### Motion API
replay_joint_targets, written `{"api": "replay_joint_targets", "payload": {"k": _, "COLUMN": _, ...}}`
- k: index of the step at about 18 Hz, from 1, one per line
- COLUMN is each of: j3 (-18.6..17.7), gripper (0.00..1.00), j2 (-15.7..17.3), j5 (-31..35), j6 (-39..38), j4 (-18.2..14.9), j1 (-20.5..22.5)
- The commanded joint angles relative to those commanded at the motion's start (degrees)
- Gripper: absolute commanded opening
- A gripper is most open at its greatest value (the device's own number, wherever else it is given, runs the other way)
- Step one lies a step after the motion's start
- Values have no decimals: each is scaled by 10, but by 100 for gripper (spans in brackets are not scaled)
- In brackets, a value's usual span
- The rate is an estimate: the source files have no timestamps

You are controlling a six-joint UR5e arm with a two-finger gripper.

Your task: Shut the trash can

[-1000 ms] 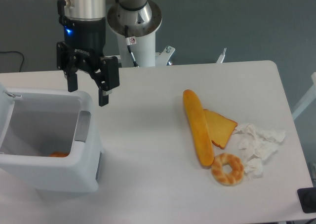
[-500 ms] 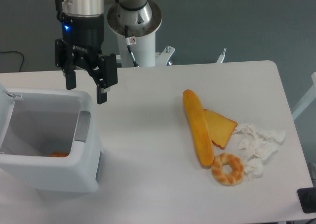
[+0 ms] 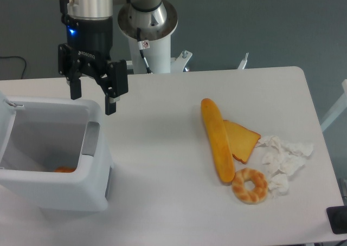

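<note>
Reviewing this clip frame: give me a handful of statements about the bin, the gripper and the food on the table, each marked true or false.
1. The trash can is open. True.
2. The gripper holds the baguette. False: it is open and empty, above the bin's far rim.
3. The bagel lies by the baguette's near end. True.
4. The bin is empty. False: something orange lies at its bottom.
5. The crumpled tissue lies left of the baguette. False: it lies to its right in the picture.

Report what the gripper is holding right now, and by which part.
Nothing is held. The gripper is open and empty, above the far rim of the trash can, which stands open.
</note>
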Motion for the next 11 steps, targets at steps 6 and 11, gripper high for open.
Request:
{"api": "replay_joint_targets", "payload": {"k": 6, "j3": 9, "gripper": 100, "j2": 4, "j5": -28, "j6": -147, "j4": 0, "j1": -12}}
{"api": "replay_joint_targets", "payload": {"k": 11, "j3": 23, "gripper": 100, "j2": 10, "j5": -96, "j6": -201, "j4": 0, "j1": -18}}
